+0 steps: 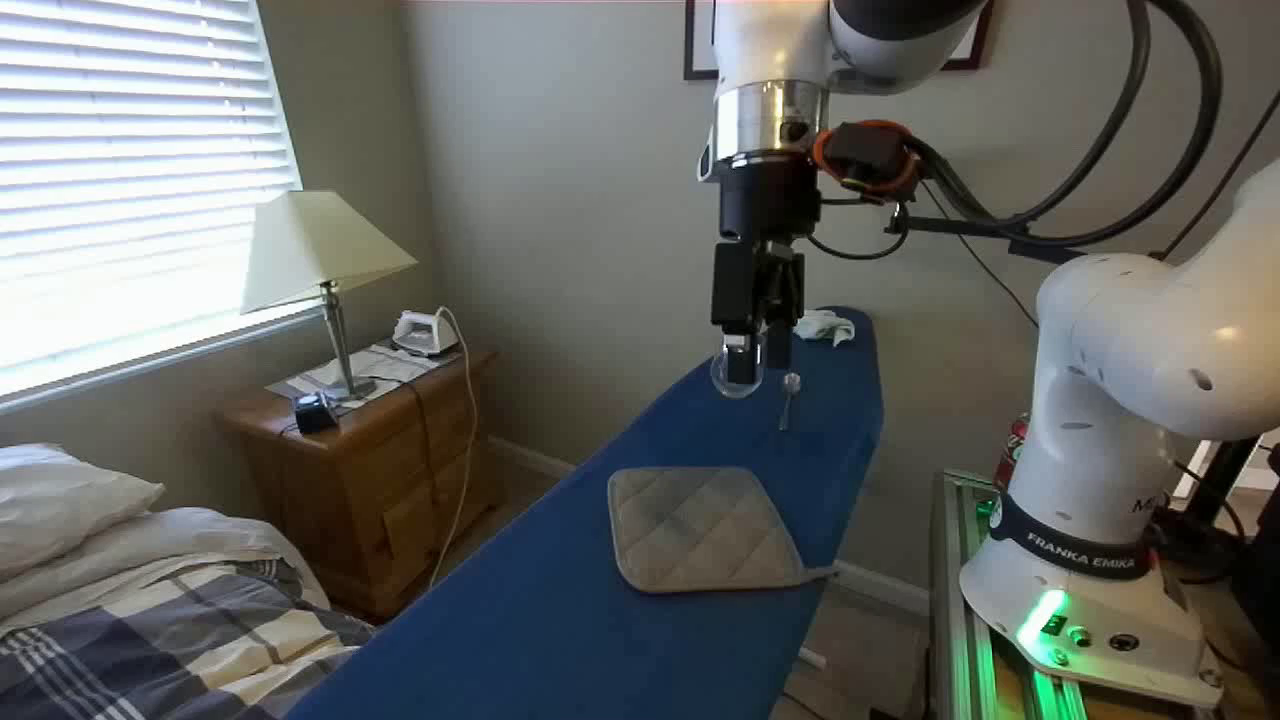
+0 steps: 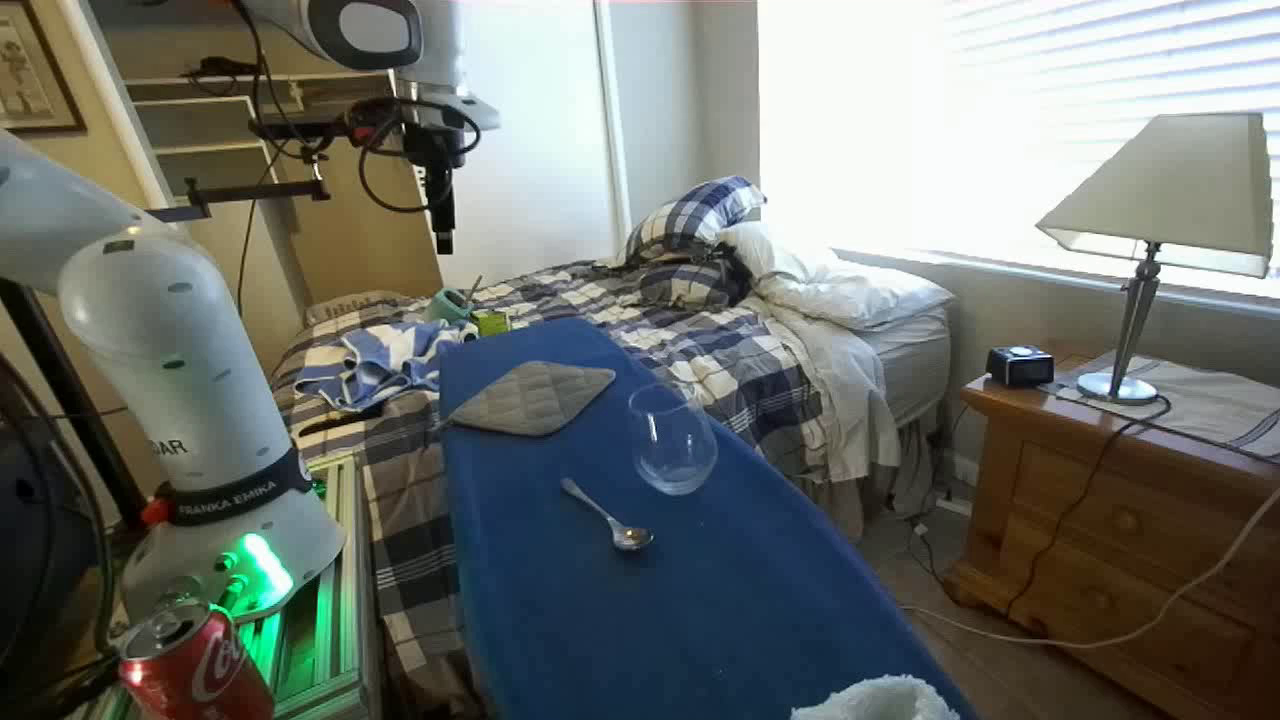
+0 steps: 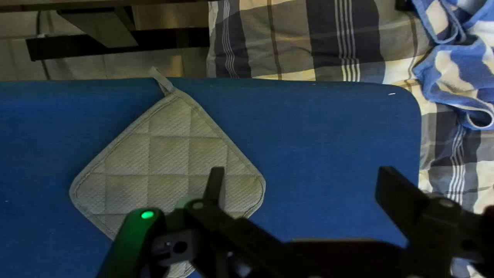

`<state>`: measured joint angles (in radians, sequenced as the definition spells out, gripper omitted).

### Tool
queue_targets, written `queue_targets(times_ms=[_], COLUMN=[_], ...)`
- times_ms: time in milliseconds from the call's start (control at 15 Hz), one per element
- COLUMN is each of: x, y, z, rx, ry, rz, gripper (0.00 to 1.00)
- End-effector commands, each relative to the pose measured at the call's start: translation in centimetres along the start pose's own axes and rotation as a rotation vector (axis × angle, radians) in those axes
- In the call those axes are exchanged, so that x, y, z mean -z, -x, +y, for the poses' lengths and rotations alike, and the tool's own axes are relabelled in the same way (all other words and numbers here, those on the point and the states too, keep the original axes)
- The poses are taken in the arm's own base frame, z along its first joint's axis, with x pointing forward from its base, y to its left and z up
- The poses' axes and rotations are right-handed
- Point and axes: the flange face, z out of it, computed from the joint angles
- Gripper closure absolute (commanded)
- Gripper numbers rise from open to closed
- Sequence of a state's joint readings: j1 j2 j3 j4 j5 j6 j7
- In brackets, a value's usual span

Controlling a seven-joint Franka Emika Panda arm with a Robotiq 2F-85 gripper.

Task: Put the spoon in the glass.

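The glass stands empty on the board, the spoon lies outside it, close by, and the gripper up high is spread wide.

On the blue board, the glass, clear and round-bellied, stands upright, and near it, outside and apart, lies the spoon (silvery, with a slender handle), its bowl nearer the camera than the handle's end in an exterior view.
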<state>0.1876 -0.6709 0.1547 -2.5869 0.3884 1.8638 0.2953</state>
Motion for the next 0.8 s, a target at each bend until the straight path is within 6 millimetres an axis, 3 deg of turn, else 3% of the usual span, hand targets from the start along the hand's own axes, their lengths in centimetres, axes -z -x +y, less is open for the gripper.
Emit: queue_targets(times_ms=[0, 467, 533, 733], x=[0.0, 0.1, 0.3, 2.8], y=[0.0, 0.0, 0.0, 1.0], z=[0.0, 0.0, 0.7, 5.5], rx=[0.0, 0.0, -0.017, -0.076], ry=[0.0, 0.0, -0.01, -0.003], rz=[-0.001, -0.001, -0.001, -0.014], gripper=[0.0, 0.0, 0.0, 0.0])
